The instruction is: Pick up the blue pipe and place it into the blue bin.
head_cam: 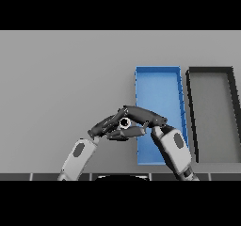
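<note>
Just below the frame's centre, the right hand (141,115) and the left hand (109,126) meet over the grey table (61,79). The right arm enters from the lower right, its dark fingers stretched leftward and slightly bent; the left arm enters from the lower left, fingers lying under and beside them. Between the two hands a small pale ring with a dark bore shows (124,123), probably the open end of the blue pipe seen end-on; no blue of it is visible, so this is a judgement. Whether either hand actually clasps it cannot be told, since the fingers overlap. The hands lie at the left wall of the blue bin (157,70), partly over its lower left interior; a black bin (210,70) stands just beside it at right. The pipe would likely be rigid, light and smooth, apt to roll or slip; a hold across its mid-length seems safest. No brand, label or writing is legible.
</note>
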{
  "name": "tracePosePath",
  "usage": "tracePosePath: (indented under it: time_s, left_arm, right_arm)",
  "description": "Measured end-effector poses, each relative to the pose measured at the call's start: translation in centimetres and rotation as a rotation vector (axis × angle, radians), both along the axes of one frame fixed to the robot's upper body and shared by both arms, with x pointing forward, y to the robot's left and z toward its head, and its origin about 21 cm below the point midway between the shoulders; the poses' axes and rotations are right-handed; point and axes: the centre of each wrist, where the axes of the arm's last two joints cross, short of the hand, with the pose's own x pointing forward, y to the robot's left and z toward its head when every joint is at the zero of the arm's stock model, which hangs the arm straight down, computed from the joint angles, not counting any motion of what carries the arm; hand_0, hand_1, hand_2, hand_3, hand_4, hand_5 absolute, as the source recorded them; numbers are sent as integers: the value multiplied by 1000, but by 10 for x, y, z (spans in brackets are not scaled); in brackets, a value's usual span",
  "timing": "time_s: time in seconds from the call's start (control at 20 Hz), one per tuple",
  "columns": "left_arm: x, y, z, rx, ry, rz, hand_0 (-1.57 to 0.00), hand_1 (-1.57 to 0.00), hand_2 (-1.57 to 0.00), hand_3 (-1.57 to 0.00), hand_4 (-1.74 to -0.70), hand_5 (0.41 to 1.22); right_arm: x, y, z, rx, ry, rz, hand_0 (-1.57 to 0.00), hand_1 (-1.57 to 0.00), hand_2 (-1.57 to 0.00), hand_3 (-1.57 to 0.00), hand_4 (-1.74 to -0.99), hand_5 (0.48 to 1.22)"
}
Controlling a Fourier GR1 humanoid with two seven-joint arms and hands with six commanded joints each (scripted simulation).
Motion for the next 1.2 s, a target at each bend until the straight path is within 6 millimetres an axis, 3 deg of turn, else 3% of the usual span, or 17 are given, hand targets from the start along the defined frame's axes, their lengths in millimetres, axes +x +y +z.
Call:
tracePosePath:
  time_s: [0.2,0.45,0.8,1.0,1.2]
  left_arm:
    - [1,-2,3,5,22,31,-64,-59,-58,-45,-974,607]
    - [-1,-2,-1,15,61,57,-20,-19,-18,-14,-971,519]
    - [0,-2,-1,55,72,69,-3,-3,-3,-2,-961,475]
    - [-1,2,1,44,55,63,-1,-1,-1,0,-949,471]
    - [-8,5,1,36,39,51,0,0,0,0,-951,468]
  right_arm:
    - [-2,4,2,12,-17,-6,-1570,-1570,-1570,-1570,-1499,1220]
    - [4,4,7,47,14,-19,-1571,-1571,-1571,-1571,-1496,1221]
    - [14,-9,74,181,92,-1,-1571,-1571,-1571,-1571,-1496,1221]
    - [37,-24,127,298,75,-73,-1571,-1571,-1571,-1571,-1497,1221]
    - [63,-48,142,324,38,-232,-1571,-1571,-1571,-1571,-1498,1221]
